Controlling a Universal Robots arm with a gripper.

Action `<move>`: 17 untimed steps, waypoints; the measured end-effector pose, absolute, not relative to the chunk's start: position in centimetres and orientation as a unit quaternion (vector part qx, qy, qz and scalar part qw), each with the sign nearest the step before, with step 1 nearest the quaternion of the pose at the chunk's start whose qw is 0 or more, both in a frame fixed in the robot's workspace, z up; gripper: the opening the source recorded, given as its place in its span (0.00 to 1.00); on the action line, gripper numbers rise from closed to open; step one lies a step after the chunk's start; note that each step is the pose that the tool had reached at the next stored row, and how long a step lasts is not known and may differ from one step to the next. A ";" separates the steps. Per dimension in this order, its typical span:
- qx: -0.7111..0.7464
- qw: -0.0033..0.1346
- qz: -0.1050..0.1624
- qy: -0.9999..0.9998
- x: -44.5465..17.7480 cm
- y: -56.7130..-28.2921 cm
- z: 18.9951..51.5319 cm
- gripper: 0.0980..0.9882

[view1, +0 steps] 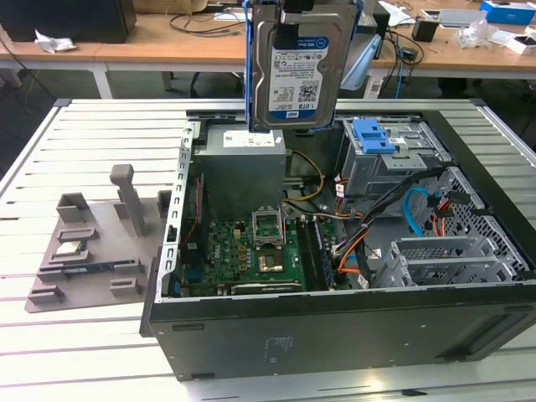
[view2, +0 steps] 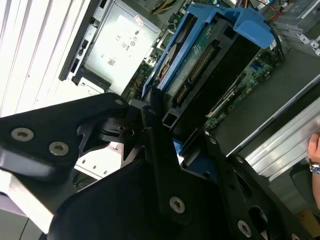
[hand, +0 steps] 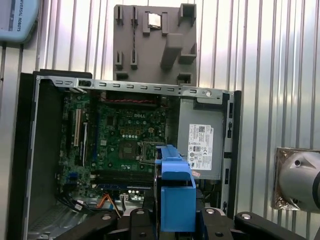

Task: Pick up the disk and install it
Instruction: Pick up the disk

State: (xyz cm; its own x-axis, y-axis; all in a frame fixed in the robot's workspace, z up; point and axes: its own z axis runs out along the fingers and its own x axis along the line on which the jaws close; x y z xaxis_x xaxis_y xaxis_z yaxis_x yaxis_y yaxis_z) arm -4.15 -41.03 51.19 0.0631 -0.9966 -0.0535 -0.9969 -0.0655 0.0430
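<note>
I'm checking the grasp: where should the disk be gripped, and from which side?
At its upper end, coming from above: the disk hangs upright over the open case, and the hand grips it there, leaving its lower end free.

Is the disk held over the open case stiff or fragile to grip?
The disk looks rigid and probably heavy for its size: metal body. Its blue plastic rails may flex slightly. Its exposed circuit board seems scratch-prone.

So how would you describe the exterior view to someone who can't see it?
The gripper holds the disk upright, label toward the camera, above an open computer case lying on a slatted metal table. Inside are a green motherboard, cables and metal drive cages; a grey parts holder sits at the exterior view's left.
</note>
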 end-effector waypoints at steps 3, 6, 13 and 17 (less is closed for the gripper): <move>-0.729 0.003 0.034 0.684 -4.1 -41.6 51.2 0.30; -0.729 0.003 0.034 0.684 -4.1 -42.2 51.2 0.30; -0.729 0.003 0.034 0.684 -4.1 -43.7 51.2 0.30; -0.729 0.003 0.034 0.684 -4.2 -44.4 51.2 0.30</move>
